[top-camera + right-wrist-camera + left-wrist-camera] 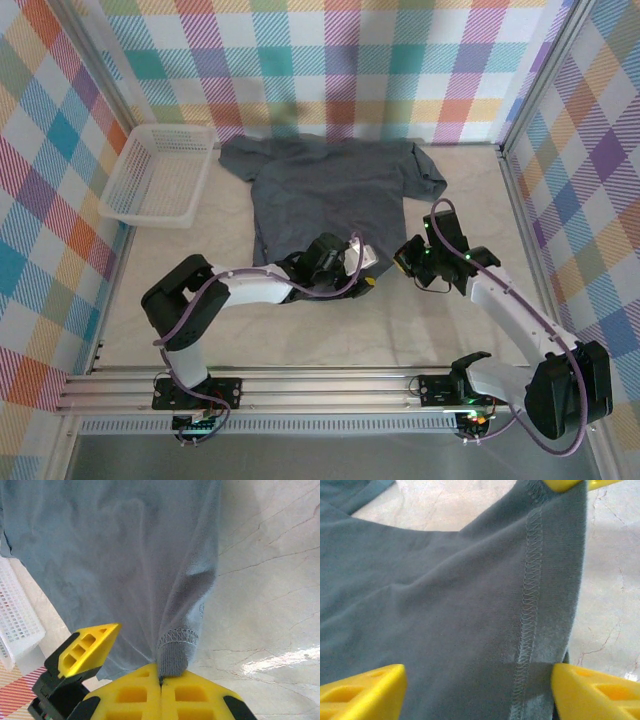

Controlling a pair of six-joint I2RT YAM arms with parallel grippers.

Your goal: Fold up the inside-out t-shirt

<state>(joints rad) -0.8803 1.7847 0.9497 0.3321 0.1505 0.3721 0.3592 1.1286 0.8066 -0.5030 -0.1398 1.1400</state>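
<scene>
Inside-out t-shirt (pixel 335 190) lies spread on the worktop (pixel 330 330), centre-far, hem nearest. Right gripper (pixel 161 679): fingers clenched on the near-right hem corner, holding it raised in a ridge. Left gripper (pixel 479 676): fingers released, astride the stitched hem. I judge the raised edge gives me room to pinch.

Yellow-tipped right pincer (pixel 161 687), purple cables (pixel 186 313)

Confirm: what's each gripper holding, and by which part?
Right gripper: shut on the slate blue-grey cloth t-shirt, pinching its stitched hem. Left gripper: open astride the hem, holding nothing.
</scene>
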